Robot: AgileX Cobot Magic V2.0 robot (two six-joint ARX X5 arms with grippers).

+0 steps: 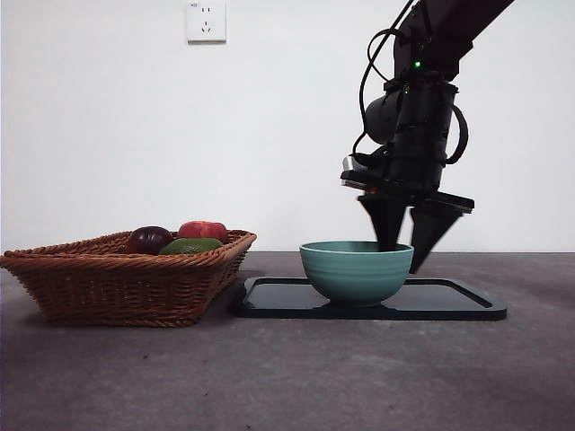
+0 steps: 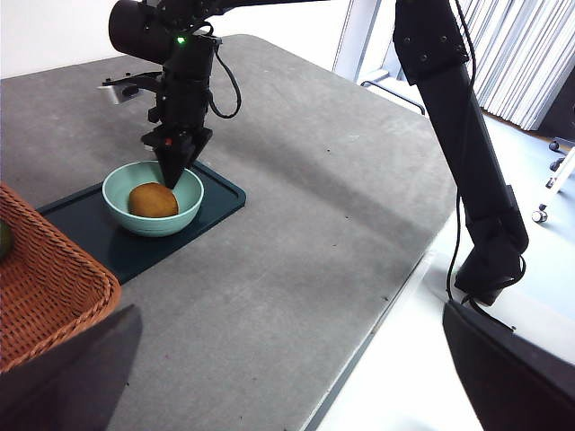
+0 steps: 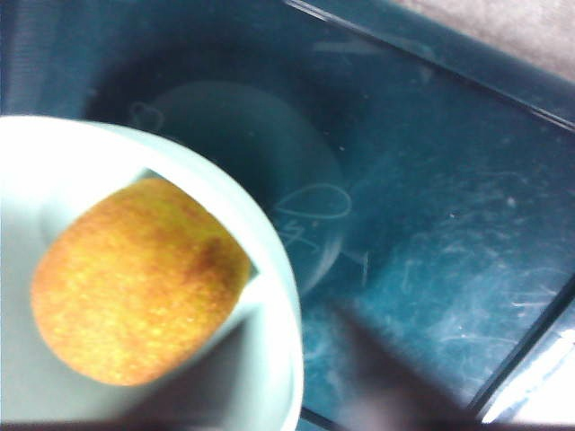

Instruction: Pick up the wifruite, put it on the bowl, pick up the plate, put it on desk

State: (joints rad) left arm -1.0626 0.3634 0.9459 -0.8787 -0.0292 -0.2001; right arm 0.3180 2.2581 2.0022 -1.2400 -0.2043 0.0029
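Over the bowl (image 1: 355, 269) our right pincer (image 1: 409, 235) hangs released; the wifruite (image 2: 153, 200) lies inside. We judge a careless retreat could clip the rim, tipping the bowl.

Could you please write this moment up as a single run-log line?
wifruite: in bowl | bowl: on dark tray | right gripper: open, at bowl rim, one jaw inside, one outside | left gripper: waiting, out of view
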